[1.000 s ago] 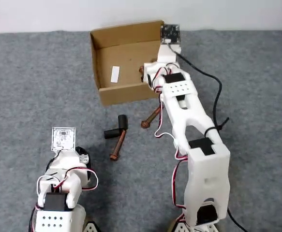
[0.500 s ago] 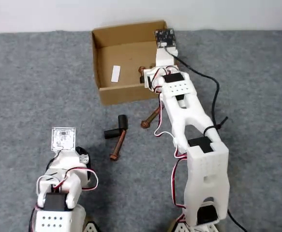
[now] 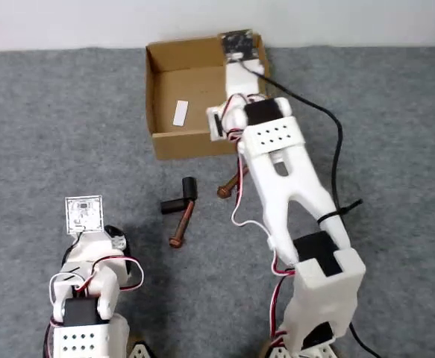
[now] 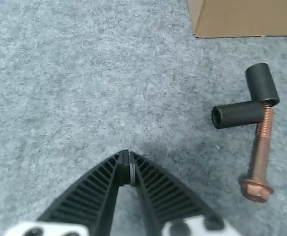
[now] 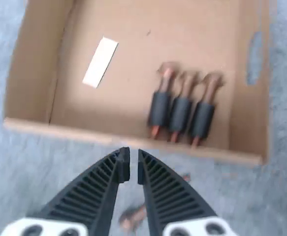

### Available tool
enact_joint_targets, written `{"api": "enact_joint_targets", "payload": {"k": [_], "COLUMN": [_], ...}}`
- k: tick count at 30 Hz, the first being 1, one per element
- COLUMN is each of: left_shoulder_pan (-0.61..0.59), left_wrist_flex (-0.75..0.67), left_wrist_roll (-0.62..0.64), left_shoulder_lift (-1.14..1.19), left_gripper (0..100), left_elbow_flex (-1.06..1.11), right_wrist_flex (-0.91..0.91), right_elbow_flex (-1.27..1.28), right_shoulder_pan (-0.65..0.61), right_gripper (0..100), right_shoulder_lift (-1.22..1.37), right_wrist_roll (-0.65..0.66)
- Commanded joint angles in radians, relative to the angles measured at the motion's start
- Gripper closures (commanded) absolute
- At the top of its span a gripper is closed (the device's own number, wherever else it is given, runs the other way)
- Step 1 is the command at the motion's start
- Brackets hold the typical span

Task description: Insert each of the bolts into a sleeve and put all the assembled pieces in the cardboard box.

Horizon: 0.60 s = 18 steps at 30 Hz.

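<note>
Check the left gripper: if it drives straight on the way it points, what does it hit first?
Bare carpet. The left gripper, shut, points at an open patch of it. The bolt and sleeves lie off to one side, outside that line. How far ahead the carpet lies is unclear.

The desk point(image 3: 45, 134) is covered from edge to edge with a grey, felt-like mat point(image 4: 59, 73) that has a fine, speckled nap. Across the top of the high view runs a plain white wall point(image 3: 68, 22), meeting the mat in a straight line. The light is soft and even, and the shadows are faint.
</note>
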Motion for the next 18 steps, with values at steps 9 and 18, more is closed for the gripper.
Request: {"api": "enact_joint_targets", "payload": {"k": [9, 18], "left_shoulder_pan": [-0.003, -0.003], "left_wrist_flex": [-0.026, -0.021], "left_wrist_roll": [-0.003, -0.003], "left_shoulder_lift": [-0.011, -0.011], "left_gripper": [100, 100], "left_elbow_flex": [-0.008, -0.008], "right_wrist_flex": [0.272, 0.242], "right_elbow_flex": [-0.044, -0.046], "right_shoulder_pan": [-0.142, -0.206], "right_gripper": [98.2, 81.0], "right_shoulder_lift": [-0.047, 0.111], "right_wrist_roll": [-0.04, -0.057]}}
